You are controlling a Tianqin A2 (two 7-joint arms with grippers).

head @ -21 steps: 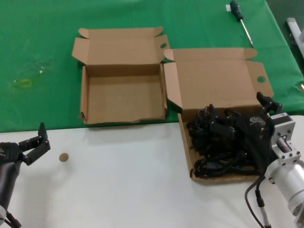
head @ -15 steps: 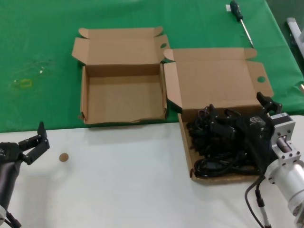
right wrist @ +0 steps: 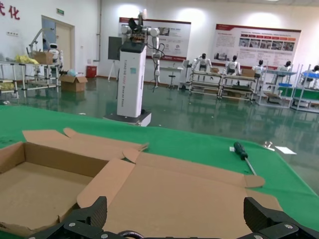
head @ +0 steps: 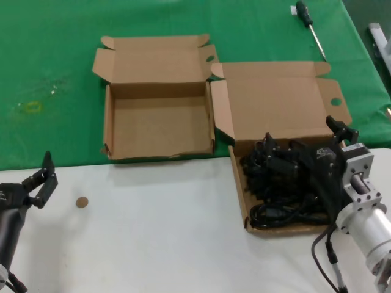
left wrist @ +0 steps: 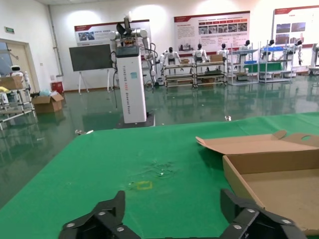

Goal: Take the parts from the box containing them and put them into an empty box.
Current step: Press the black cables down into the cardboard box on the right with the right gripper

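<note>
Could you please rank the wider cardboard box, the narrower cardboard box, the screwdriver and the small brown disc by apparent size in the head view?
1. Wider cardboard box, lid included.
2. Narrower cardboard box; it lies slightly farther back, so the gap is somewhat unsure.
3. Screwdriver, farthest away.
4. Small brown disc, clearly smallest.

The right gripper [right wrist: 172,224] showed only its two black fingers [right wrist: 82,218] along the near edge of the view, spread wide apart. Beyond them lay the larger box's [right wrist: 174,194] open lid, flat brown cardboard with a side flap [right wrist: 104,181] folded up. Just beside it stood the smaller box [right wrist: 35,184], open, its tray bare cardboard and its lid [right wrist: 82,141] laid back. Both rested on the green table [right wrist: 199,147]. A screwdriver [right wrist: 242,154] with a dark handle lay on the green cloth, apart from the boxes.
</note>
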